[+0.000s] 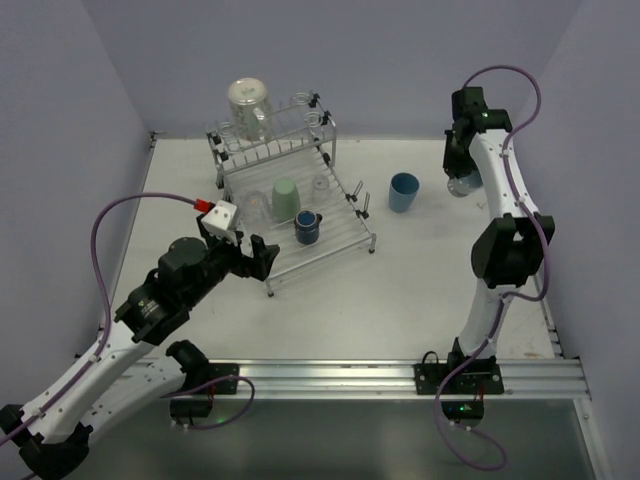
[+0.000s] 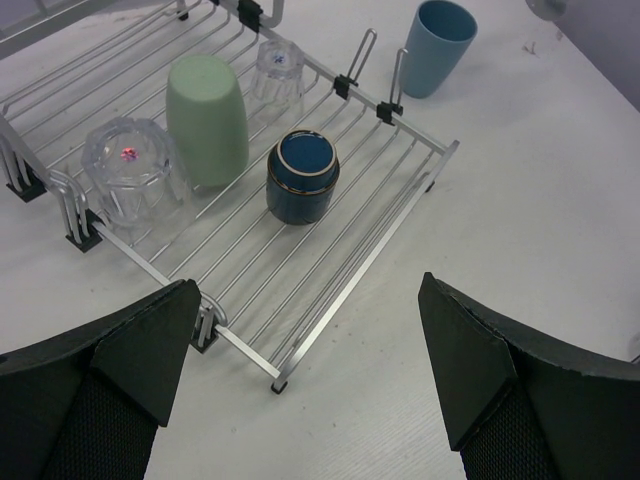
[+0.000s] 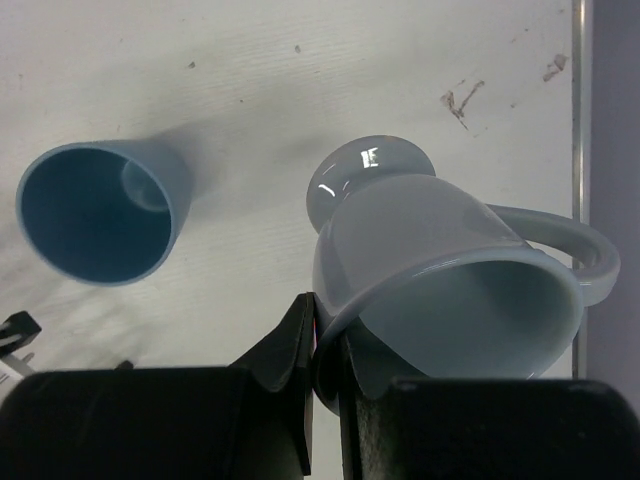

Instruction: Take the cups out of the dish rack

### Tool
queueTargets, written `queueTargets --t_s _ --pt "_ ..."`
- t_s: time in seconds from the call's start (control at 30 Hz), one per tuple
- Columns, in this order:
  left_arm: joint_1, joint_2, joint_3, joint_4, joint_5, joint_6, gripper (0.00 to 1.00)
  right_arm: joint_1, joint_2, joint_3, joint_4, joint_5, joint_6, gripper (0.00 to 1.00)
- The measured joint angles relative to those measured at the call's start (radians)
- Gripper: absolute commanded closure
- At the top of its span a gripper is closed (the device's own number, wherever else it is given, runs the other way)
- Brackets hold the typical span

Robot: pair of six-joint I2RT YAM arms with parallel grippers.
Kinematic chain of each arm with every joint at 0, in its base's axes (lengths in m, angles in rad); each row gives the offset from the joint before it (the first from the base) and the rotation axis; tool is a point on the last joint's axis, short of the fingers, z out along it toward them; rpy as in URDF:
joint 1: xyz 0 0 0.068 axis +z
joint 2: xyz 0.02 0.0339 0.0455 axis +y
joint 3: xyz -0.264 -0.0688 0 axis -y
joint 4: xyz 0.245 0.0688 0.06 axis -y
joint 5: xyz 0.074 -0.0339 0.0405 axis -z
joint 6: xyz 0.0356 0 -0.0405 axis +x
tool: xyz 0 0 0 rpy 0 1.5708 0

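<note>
The silver wire dish rack [image 1: 345,215] stands at the back left of the table. On its bed, upside down, are a pale green tumbler [image 1: 285,198], a dark blue mug [image 1: 307,228] and two clear glasses [image 1: 257,205]. In the left wrist view I see the rack [image 2: 340,290], the green tumbler [image 2: 207,118], the dark blue mug [image 2: 302,176] and a clear glass [image 2: 135,170]. My left gripper [image 1: 250,258] is open and empty at the rack's near corner. My right gripper [image 3: 328,340] is shut on the rim of a pale grey mug [image 3: 440,260], to the right of a light blue tumbler [image 3: 95,210] standing on the table.
A large glass jar [image 1: 248,105] sits on the rack's raised back rail. The light blue tumbler [image 1: 403,191] stands upright right of the rack. Purple walls close in the table on three sides.
</note>
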Motion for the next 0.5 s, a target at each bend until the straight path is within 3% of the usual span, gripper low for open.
queueTargets --t_s 0.2,0.5 --pt "0.000 0.001 -0.002 0.000 -0.014 0.000 0.00 -0.014 0.187 0.142 -0.024 -0.040 -0.027 1.00" --pt "0.000 -0.003 -0.002 0.001 -0.035 0.000 0.00 -0.029 0.306 0.161 -0.023 -0.088 -0.049 1.00"
